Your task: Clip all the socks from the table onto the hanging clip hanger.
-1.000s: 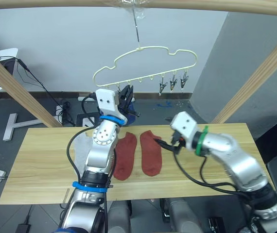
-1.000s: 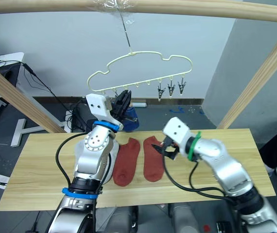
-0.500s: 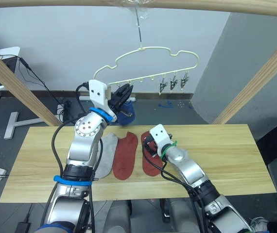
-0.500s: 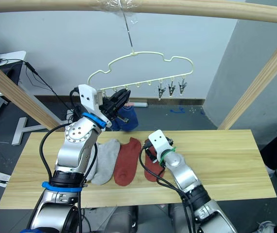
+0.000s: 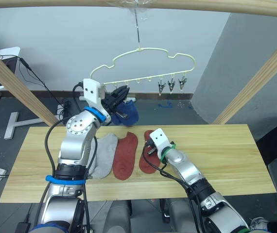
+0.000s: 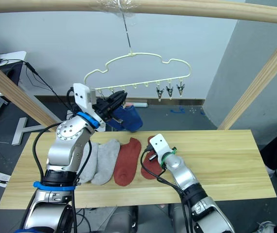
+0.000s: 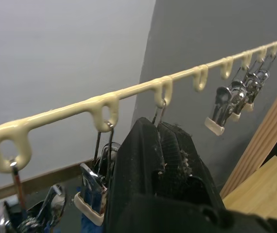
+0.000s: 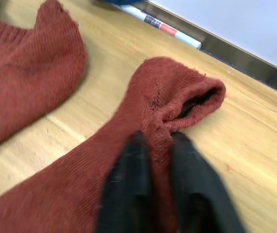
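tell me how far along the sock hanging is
Done: blue sock fabric hangs from the hanger beside the left gripper; whether one or both, I cannot tell. In hand: the right gripper pinches the cuff of a red sock on the table. Left: the other red sock, two grey socks; three clips are bare.

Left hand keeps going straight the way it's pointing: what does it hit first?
Probably the wall beyond the clip hanger: the left hand points about level, just beneath the lower bar, beside clips holding a blue sock. Depth is uncertain.
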`<action>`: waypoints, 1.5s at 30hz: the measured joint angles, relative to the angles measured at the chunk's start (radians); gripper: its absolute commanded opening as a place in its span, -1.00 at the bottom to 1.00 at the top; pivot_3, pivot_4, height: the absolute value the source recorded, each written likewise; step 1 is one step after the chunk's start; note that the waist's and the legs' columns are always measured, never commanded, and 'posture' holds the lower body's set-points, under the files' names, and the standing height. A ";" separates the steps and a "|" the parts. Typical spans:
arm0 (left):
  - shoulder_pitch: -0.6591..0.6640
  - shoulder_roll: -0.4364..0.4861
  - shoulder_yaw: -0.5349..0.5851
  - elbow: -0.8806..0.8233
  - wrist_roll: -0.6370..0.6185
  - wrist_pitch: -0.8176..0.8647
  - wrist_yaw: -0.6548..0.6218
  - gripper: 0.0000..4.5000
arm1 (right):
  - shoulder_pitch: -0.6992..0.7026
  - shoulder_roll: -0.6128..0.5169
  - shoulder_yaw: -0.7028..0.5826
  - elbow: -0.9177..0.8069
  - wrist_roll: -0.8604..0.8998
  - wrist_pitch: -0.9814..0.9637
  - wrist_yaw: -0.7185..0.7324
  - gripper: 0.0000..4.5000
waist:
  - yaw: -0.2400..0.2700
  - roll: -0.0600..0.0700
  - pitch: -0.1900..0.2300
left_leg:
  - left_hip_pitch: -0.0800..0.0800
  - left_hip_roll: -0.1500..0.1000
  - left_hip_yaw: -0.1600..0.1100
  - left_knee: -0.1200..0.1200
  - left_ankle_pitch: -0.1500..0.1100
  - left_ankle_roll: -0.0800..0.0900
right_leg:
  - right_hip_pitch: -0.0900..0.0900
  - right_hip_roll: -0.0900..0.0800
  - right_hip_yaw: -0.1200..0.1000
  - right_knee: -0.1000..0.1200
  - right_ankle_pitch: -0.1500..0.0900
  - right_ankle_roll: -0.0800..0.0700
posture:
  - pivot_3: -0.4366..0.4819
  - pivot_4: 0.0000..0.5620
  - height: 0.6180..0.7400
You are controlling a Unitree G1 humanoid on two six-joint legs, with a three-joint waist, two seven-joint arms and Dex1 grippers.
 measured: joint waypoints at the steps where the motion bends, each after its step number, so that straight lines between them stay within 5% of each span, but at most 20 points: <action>1: -0.002 0.013 0.006 -0.003 -0.019 0.021 -0.019 -1.00 | 0.008 -0.022 0.014 -0.038 -0.012 0.008 0.025 -0.99 | 0.000 0.000 0.000 | 0.000 0.000 0.000 0.000 0.000 0.000 | 0.000 0.000 0.000 0.000 0.000 0.001 | -0.05 -0.01 0.52; 12: -0.060 0.091 0.025 -0.044 -0.207 0.309 -0.146 -1.00 | -0.089 -0.223 0.121 -0.478 -0.085 0.085 0.330 -0.99 | -0.002 0.000 0.000 | 0.000 0.002 -0.002 0.000 0.000 0.000 | 0.000 0.003 -0.001 0.000 -0.001 0.002 | -0.08 -0.02 0.52; 45: -0.041 0.086 0.023 -0.087 -0.223 0.346 -0.146 -1.00 | -0.252 -0.152 0.140 -0.436 -0.136 0.055 0.401 -0.99 | -0.001 0.000 0.001 | -0.001 0.001 -0.001 0.000 0.000 0.000 | -0.001 0.001 -0.001 0.000 0.001 -0.002 | -0.09 -0.11 0.52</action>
